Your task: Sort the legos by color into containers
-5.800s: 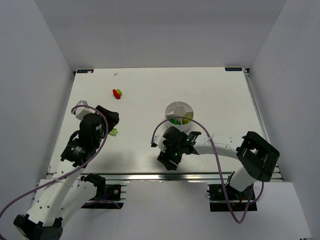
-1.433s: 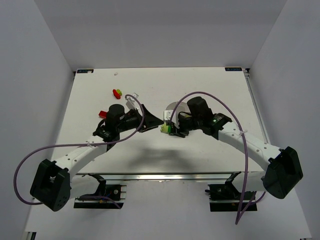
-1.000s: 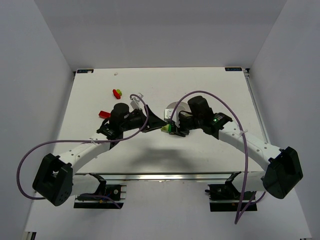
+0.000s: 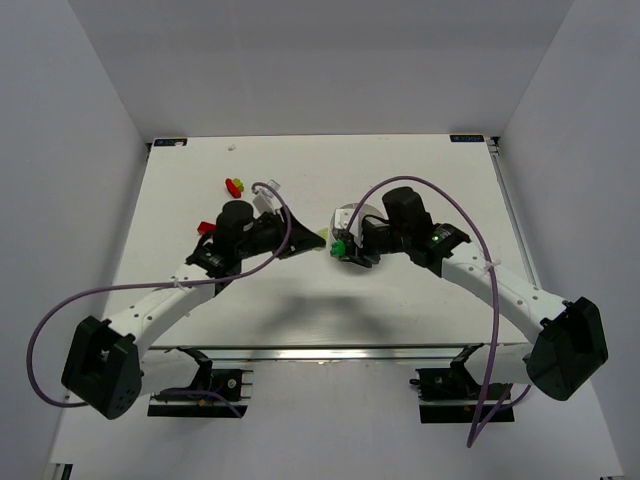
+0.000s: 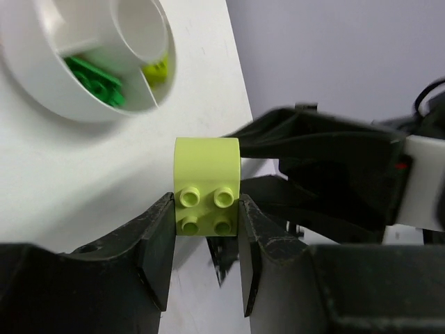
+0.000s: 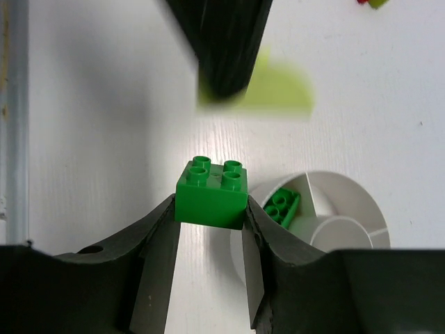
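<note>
My left gripper is shut on a lime brick and holds it above the table, just left of the white divided dish. My right gripper is shut on a dark green brick, held at the dish's near-left rim. The two grippers face each other a short gap apart. In the left wrist view the dish holds green bricks in one wedge and a lime brick in another. My right arm hides much of the dish from above.
A red brick lies on the table left of my left wrist. A small red and lime cluster lies farther back left. Both arms cross the middle of the table.
</note>
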